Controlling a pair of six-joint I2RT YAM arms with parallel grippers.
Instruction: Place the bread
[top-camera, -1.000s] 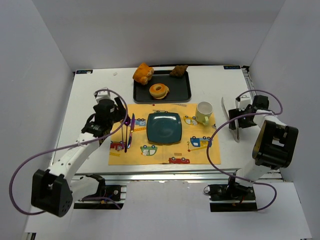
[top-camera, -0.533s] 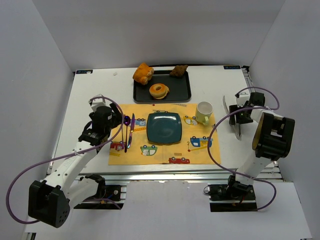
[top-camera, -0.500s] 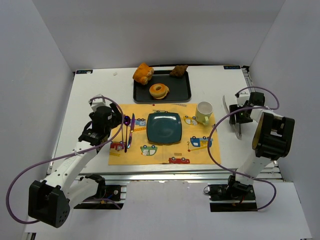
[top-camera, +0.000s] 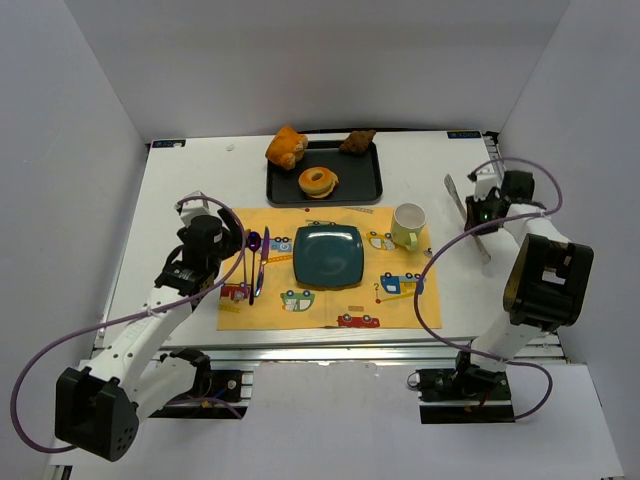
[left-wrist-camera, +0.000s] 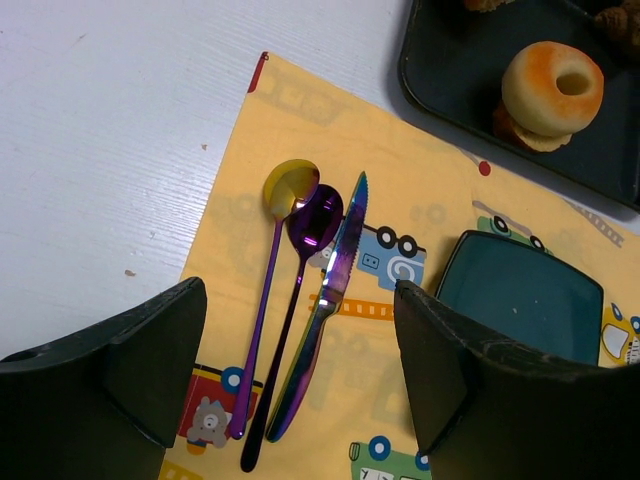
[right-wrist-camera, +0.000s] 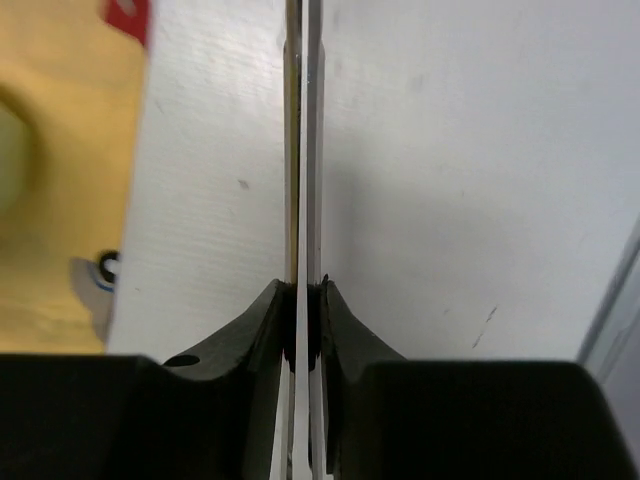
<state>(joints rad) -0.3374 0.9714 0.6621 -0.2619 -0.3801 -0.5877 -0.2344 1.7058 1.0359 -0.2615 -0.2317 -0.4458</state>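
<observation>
The bread is a small dark brown chunk at the back right corner of the black tray, far from both grippers. The teal plate lies bare on the yellow placemat. My right gripper is at the table's right side, shut on thin metal tongs. In the right wrist view the gripper presses the tongs' two blades together over the white table. My left gripper hangs open above the cutlery; in the left wrist view the gripper holds nothing.
An orange-golden bun leans on the tray's back left corner and a ring donut lies in the tray. A pale mug stands right of the plate. Purple spoons and a knife lie on the placemat's left.
My right gripper has gone from open to shut on the tongs and moved toward the back, swinging the tongs with it. The left arm has drawn back slightly.
</observation>
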